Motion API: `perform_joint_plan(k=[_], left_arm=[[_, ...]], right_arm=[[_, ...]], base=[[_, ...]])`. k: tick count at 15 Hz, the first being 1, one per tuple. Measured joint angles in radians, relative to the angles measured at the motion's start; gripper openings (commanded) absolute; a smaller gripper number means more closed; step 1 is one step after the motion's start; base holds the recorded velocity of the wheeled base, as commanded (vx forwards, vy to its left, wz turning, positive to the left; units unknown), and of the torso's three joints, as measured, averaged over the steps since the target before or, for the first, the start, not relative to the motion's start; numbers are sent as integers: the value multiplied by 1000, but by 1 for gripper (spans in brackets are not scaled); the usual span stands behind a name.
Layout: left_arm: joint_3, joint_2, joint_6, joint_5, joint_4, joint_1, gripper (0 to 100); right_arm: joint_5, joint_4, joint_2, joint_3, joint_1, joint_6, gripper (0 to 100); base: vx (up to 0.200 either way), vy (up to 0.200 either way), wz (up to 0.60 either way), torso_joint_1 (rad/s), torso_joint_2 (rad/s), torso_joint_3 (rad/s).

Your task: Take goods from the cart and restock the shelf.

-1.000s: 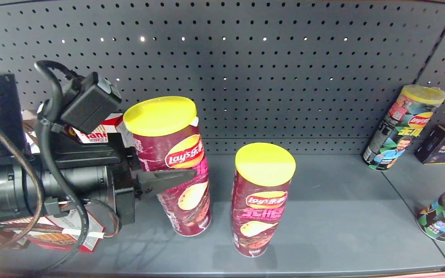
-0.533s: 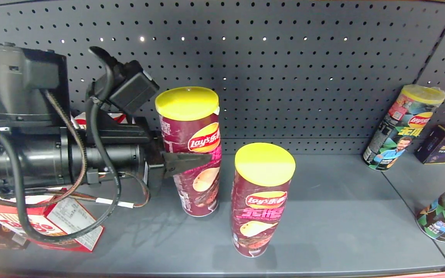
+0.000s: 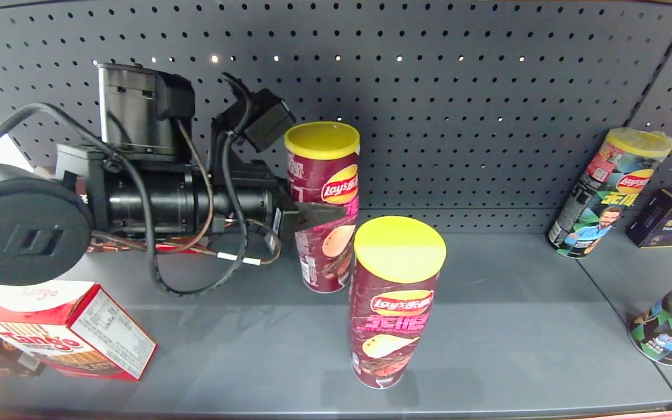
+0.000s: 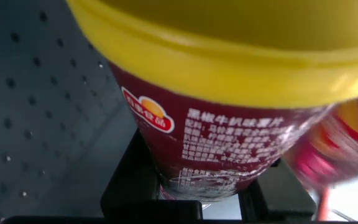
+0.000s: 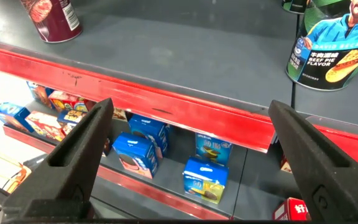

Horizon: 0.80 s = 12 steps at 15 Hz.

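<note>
Head view: near the front of the shelf (image 3: 517,338), a maroon chip can (image 3: 397,303) with a yellow lid stands upright. Just behind it, the left pincer (image 3: 327,217) is clamped around the middle of a matching held can (image 3: 324,175), upright near the pegboard (image 3: 458,116). Right wrist view: the right pincer (image 5: 190,109) gapes wide, empty.

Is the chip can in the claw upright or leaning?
Upright: the chip can stands vertical in the left gripper, lid on top.
</note>
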Motion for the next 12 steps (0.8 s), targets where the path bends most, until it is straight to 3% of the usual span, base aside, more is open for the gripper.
perform_joint_plan(k=[7, 12], left_arm=[[-104, 150, -3, 0, -115, 7, 0], [-140, 215, 2, 0, -126, 1, 0]], right_arm=[[0, 0, 0, 0, 0, 0, 100], [0, 0, 0, 0, 0, 0, 100]], base=[[0, 0, 0, 0, 0, 0], [0, 0, 0, 0, 0, 0]])
